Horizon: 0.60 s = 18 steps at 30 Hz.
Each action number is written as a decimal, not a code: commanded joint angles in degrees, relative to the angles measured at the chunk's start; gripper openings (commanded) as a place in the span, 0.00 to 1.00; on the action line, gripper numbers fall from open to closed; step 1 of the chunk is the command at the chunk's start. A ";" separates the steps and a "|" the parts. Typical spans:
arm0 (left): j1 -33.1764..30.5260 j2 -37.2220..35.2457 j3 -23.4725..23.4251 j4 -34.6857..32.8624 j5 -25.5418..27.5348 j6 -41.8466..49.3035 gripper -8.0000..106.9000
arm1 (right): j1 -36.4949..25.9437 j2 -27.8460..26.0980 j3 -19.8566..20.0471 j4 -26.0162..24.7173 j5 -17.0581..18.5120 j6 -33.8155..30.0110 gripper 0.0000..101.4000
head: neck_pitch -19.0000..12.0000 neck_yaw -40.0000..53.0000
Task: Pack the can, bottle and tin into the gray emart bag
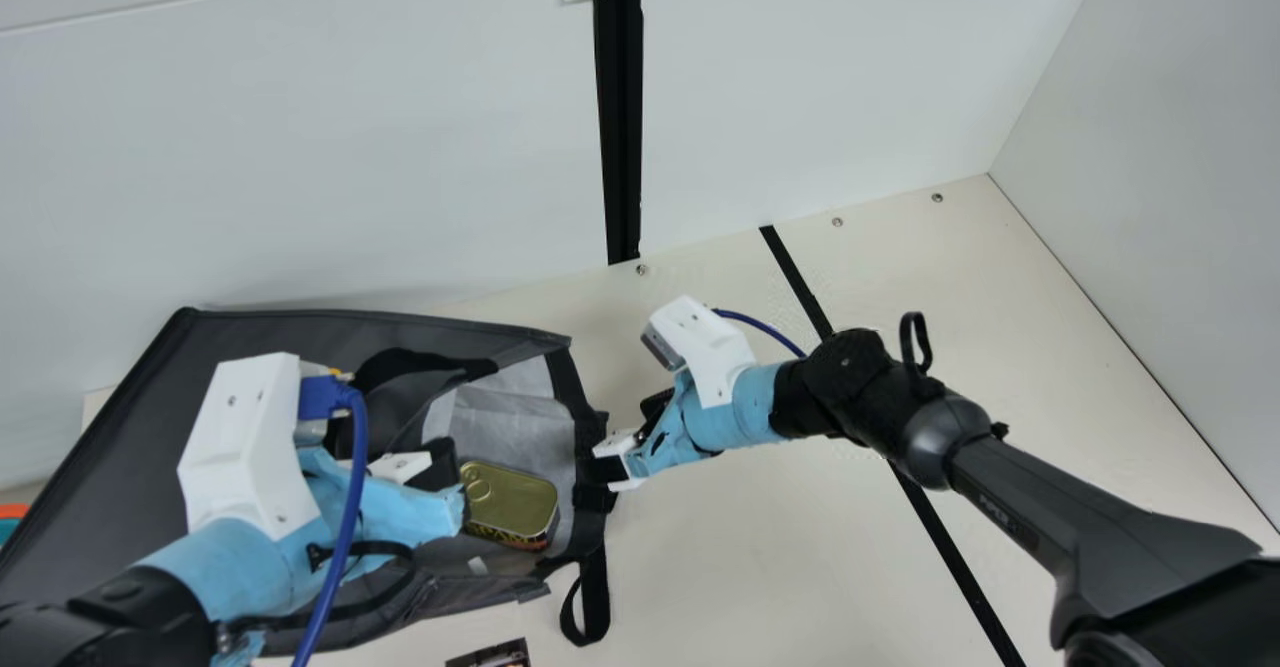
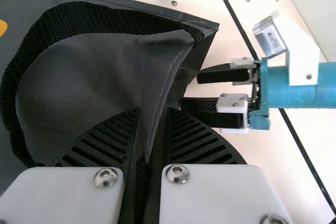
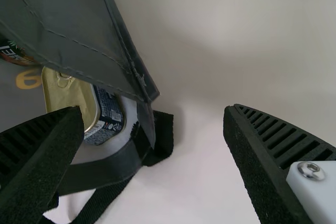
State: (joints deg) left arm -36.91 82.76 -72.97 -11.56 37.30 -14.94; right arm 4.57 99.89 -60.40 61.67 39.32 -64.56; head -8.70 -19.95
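My L gripper [image 1: 440,467] is over the gray bag [image 1: 110,457], closed on a fold of its fabric: in the L wrist view a seam of bag runs btwn the two ribbed fingers [image 2: 113,136], w/ the black webbing handle [image 2: 50,27] looping off to one side of them. My R gripper [image 1: 625,434] is at the bag's mouth edge, holding nothing, ribbed pads wide apart; per the R wrist view one is by the bag's rim, the other past it over the table [image 1: 780,567], can't tell if either touches. The tin [image 1: 510,502], gold lid w/ ring pull, lies inside the bag's mouth, partly under the upper panel in the R wrist view. A printed can [image 3: 17,53] sits deeper in the bag, mostly hidden. Smth silver [image 1: 311,432] is behind my L wrist, over the bag, can't tell what. A black strap [image 1: 592,592] hangs off the bag's mouth end, a dark printed item [image 1: 490,656] is near the bag's lower side, and an orange & teal thing [image 1: 12,519] is beside the bag's far L edge
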 commanded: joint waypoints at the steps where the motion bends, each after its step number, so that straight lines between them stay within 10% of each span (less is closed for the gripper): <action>1: 0.00 0.00 0.00 0.00 0.00 0.00 0.16 | 0.46 0.95 -0.25 1.14 0.03 -0.80 0.90 | -1.30 -0.05; 18: 0.00 0.00 0.00 0.00 0.00 0.00 0.16 | 4.12 8.60 -3.83 8.55 -0.23 -5.88 0.90 | -1.30 -0.05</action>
State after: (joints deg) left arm -36.91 82.76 -72.97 -11.56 37.30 -14.94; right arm 8.53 108.20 -64.13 70.11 39.08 -70.23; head -8.70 -19.95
